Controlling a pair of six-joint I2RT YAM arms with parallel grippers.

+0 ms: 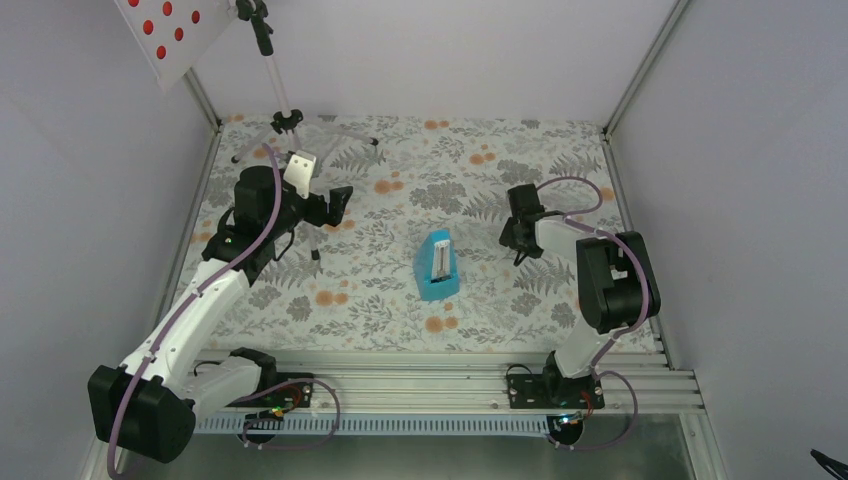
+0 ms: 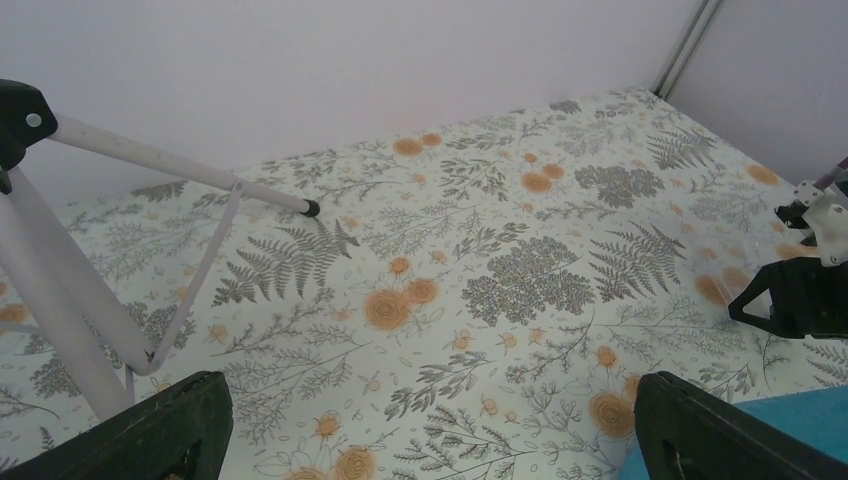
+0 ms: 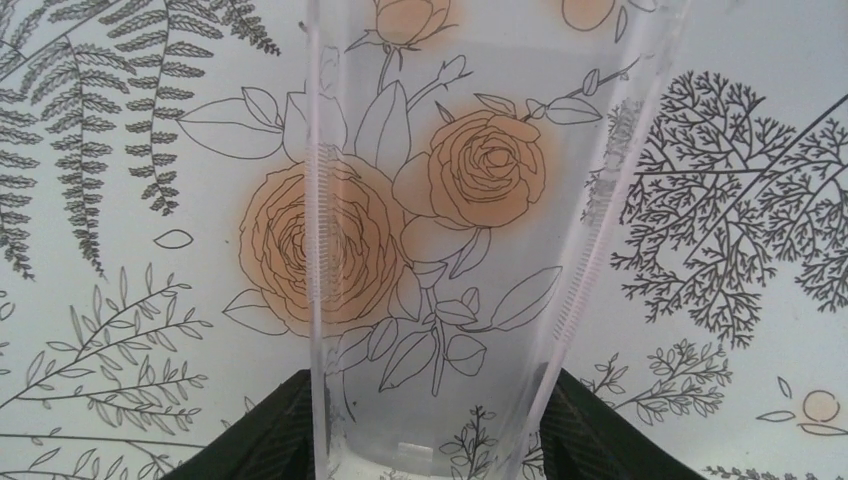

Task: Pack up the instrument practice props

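Turquoise metronome (image 1: 437, 265) sits on the worktop (image 1: 540, 160). Left pincer (image 2: 432, 405) gapes wide near the music stand (image 1: 284, 105); right pincer (image 1: 516, 236): cannot tell.

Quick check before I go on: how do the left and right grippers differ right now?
The left gripper has its fingers spread wide with nothing between them; the right gripper is still closing on a clear plastic piece. The left gripper is beside the legs of the music stand at the far left; the right gripper is right of the metronome. Both are over the floral table, and neither touches the metronome.
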